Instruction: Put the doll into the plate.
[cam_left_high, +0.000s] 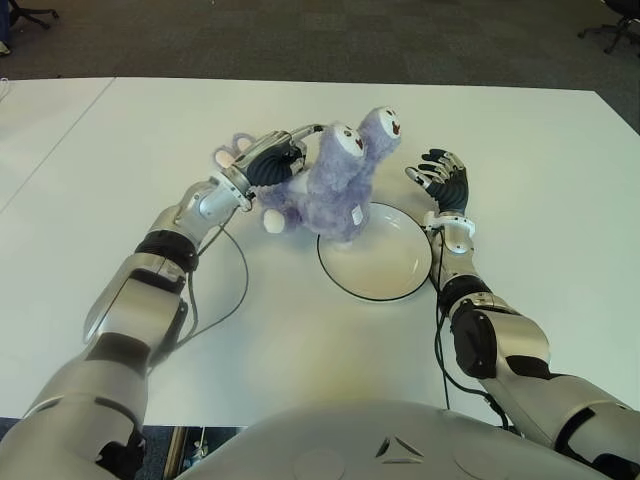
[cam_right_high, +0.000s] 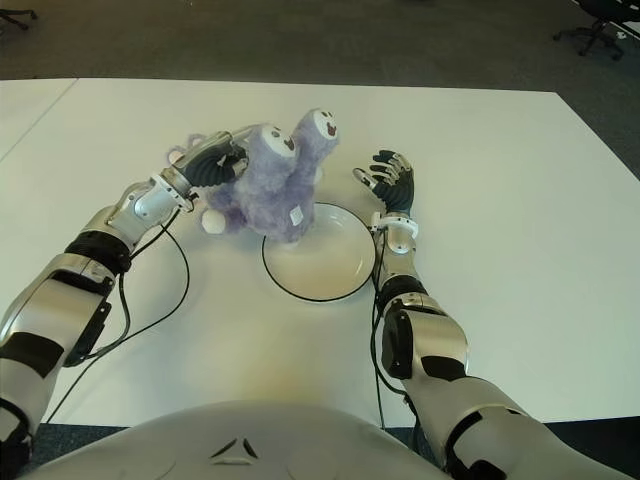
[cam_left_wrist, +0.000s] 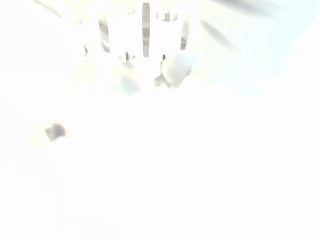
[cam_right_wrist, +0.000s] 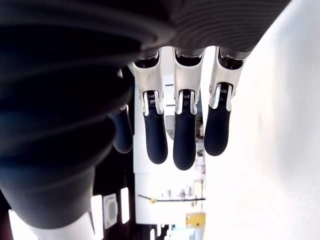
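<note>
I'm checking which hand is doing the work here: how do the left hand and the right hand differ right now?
The left hand is closed on the purple doll, holding it tipped back, feet up, at the white plate's far-left rim; the right hand holds nothing. The left hand's fingers are curled into the plush, while the right hand's fingers are loosely extended. The left hand shows left of the plate, the right hand right of it. Both are above the white table.

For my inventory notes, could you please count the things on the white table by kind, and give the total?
Purple plush doll: 1, held by the left hand, its base at the plate's rim
White plate with dark rim: 1
Total: 2 things on the white table. The right hand shows to the right of the plate, fingers spread, holding nothing.
</note>
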